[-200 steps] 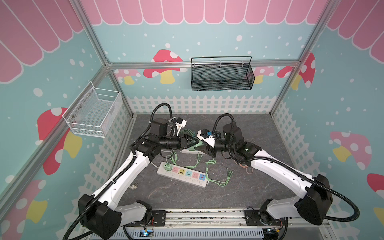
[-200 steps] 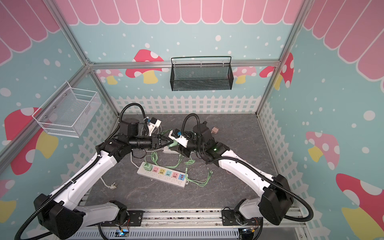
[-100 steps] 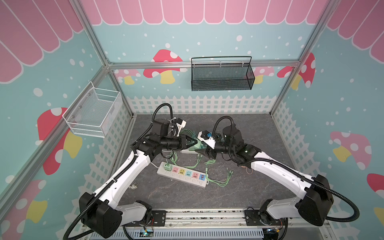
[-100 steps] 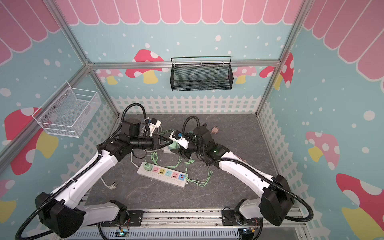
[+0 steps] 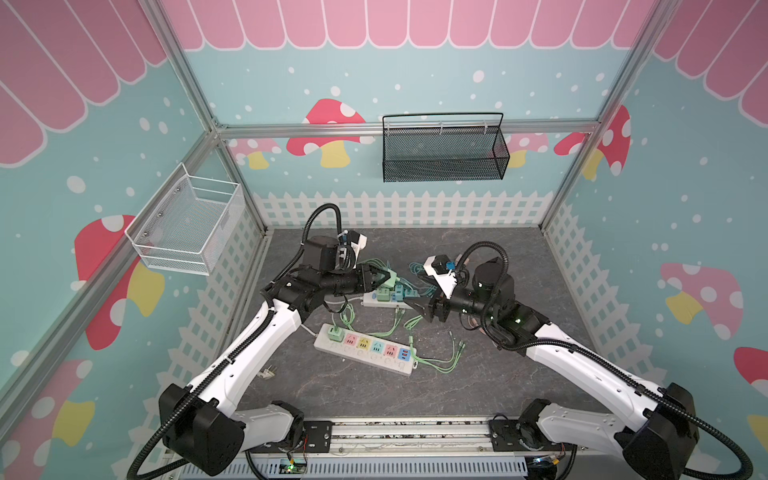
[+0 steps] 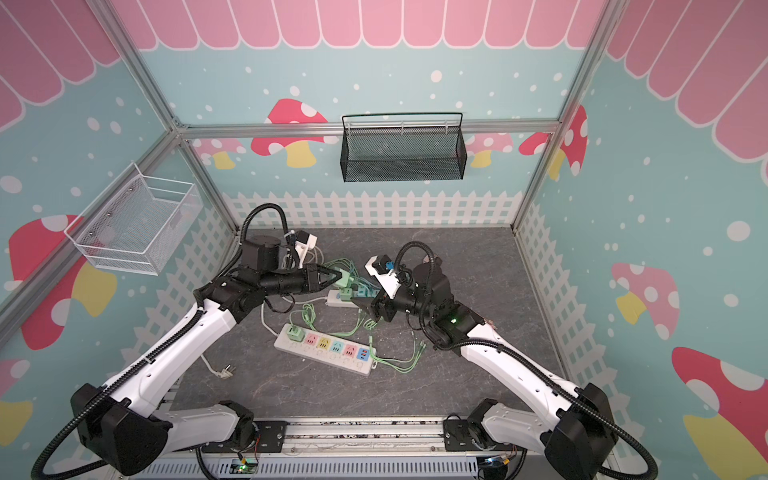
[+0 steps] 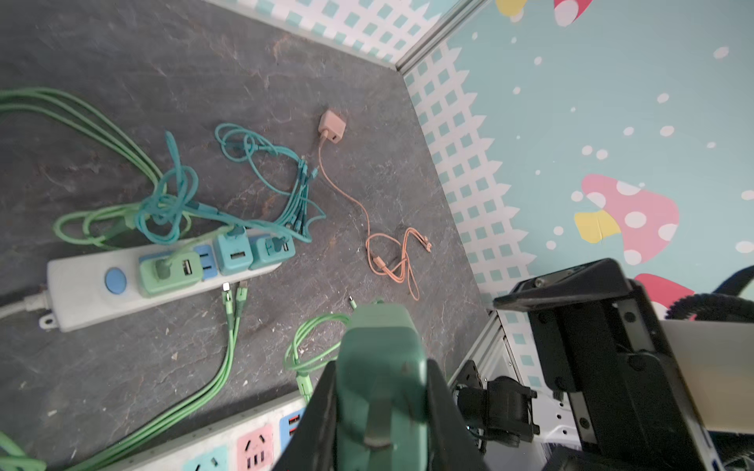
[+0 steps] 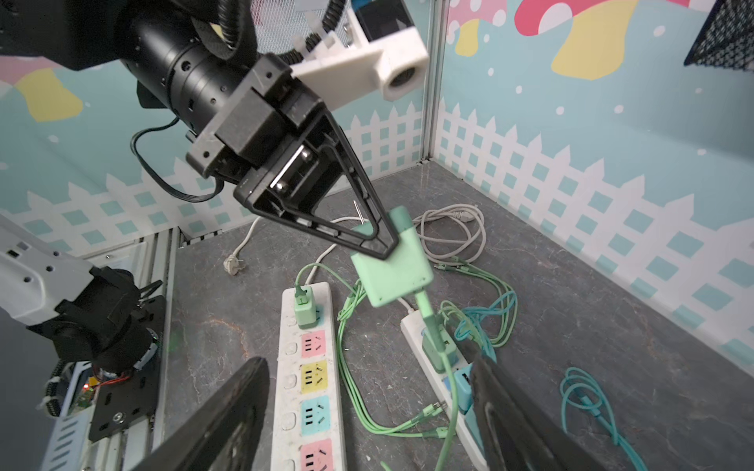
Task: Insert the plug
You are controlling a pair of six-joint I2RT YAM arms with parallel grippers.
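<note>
Left gripper (image 5: 383, 279) is closed on the green plug (image 5: 392, 279), pinching its two flat sides and holding it in the air with nothing under it but cords. The plug's cable (image 8: 428, 322) hangs from its lower end, so the block points roughly downward. Thin metal at its upper edge may be the pins, but I cannot tell which way they face.

What the next move turns on is the coloured power strip (image 5: 365, 352). It lies flat on the floor, below this gripper and nearer the robot's base. Its long axis runs across the cell, angled slightly toward the right arm. One green block fills its end socket, and the free sockets sit beside that. Farther back than the held plug is the white power strip (image 5: 380, 300), already crowded.

Right gripper (image 5: 420, 306) hovers just beside the plug with its jaws spread wide and empty, so the left arm is best placed to carry the plug down.
</note>
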